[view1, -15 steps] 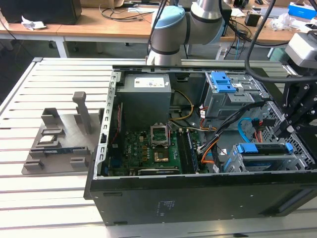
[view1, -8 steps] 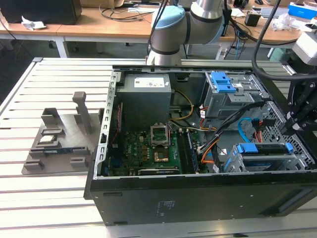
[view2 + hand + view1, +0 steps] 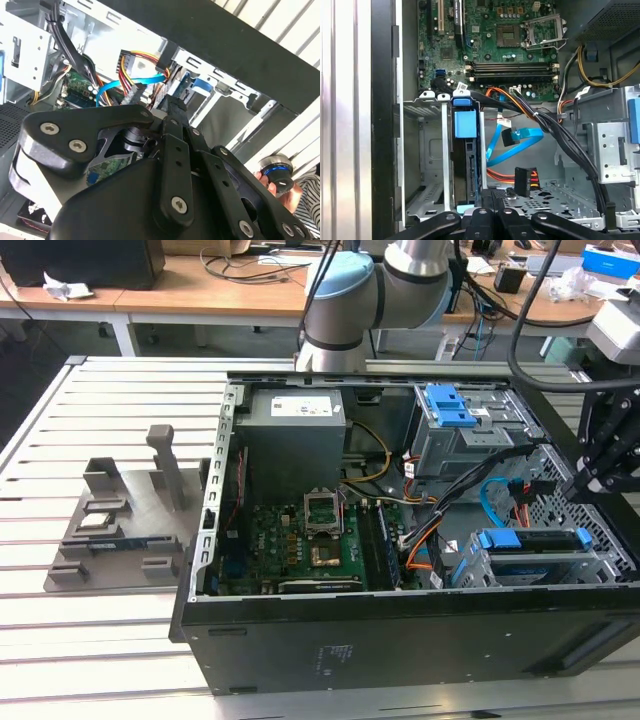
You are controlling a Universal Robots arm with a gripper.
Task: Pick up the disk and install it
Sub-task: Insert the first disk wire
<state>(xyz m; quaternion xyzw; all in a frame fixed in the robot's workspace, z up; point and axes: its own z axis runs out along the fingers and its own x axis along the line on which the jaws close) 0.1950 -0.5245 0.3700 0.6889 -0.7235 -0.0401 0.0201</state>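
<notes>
End effector [image 3: 492,196]: tips look pressed together with nothing between them. It is up at the case's rim, at the open end of the cage [image 3: 427,150]. In the exterior view [image 3: 580,483] it hangs at that view's right, just past the cage.
Contact: the tips sit just beside the near end of the disk. I cannot tell whether they touch it.
Disk [image 3: 469,165]: stands on edge in a cage slot with its blue tab toward the motherboard [image 3: 510,45]. In the exterior view [image 3: 540,538] its blue rail runs along the top of the lower cage.
Done, as judged: pick-up and carry are finished, and the disk is in its slot and no longer gripped.
Left, as judged: I cannot confirm it is fully seated. The near end looks about level with the cage edge.
Cable [image 3: 517,137]: blue, looped beside the cage. Its plug end lies apart from the disk, so it is not connected.
Hand [image 3: 289,194]: a person's, outside the case wall, holding a blue-ringed knob.
Tabletop [image 3: 120,640]: slatted, carries the case.
</notes>
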